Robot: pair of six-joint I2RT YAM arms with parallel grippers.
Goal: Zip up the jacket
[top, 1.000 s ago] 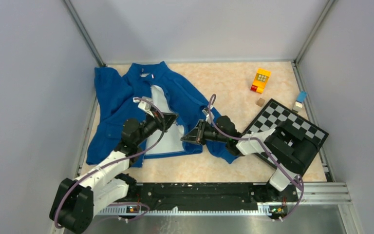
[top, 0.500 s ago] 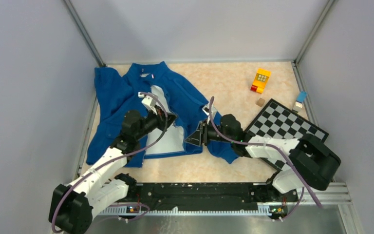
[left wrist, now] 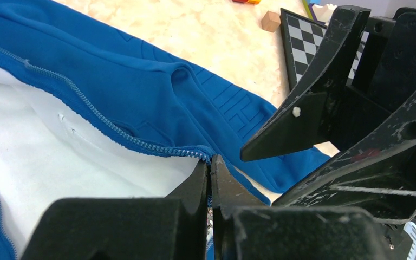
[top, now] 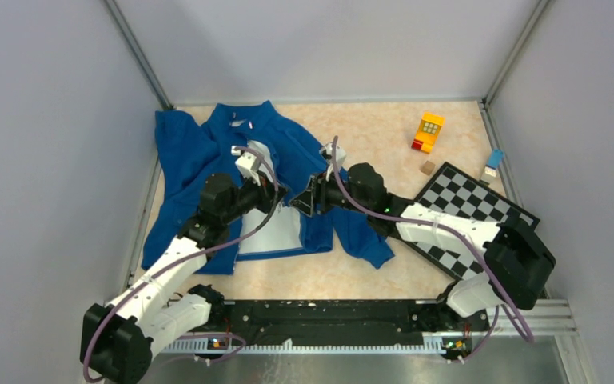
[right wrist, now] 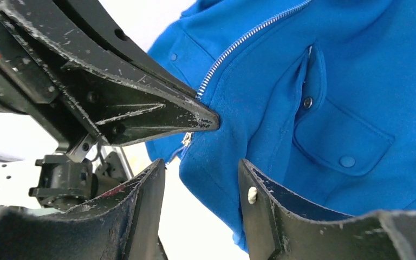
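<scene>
The blue jacket (top: 200, 152) lies open on the table, its white lining (top: 276, 228) showing between the two front edges. My left gripper (top: 278, 194) is shut on the jacket's zipper edge; in the left wrist view its jaws (left wrist: 211, 162) pinch the blue zipper tape (left wrist: 157, 147) at the low end. My right gripper (top: 307, 200) hovers just right of it, open. In the right wrist view the open right gripper (right wrist: 201, 181) straddles the jacket's lower front edge (right wrist: 222, 184), nothing pinched, with a small metal zipper piece (right wrist: 187, 138) below the left gripper's tip (right wrist: 208, 120).
A checkerboard (top: 468, 208) lies to the right under the right arm. A yellow toy block (top: 428, 130), a small brown cube (top: 427, 167) and a small blue-white object (top: 492, 162) sit at the back right. Grey walls enclose the table.
My right gripper has opened and moved up, close to the left gripper. The left gripper stays shut on the zipper edge.
</scene>
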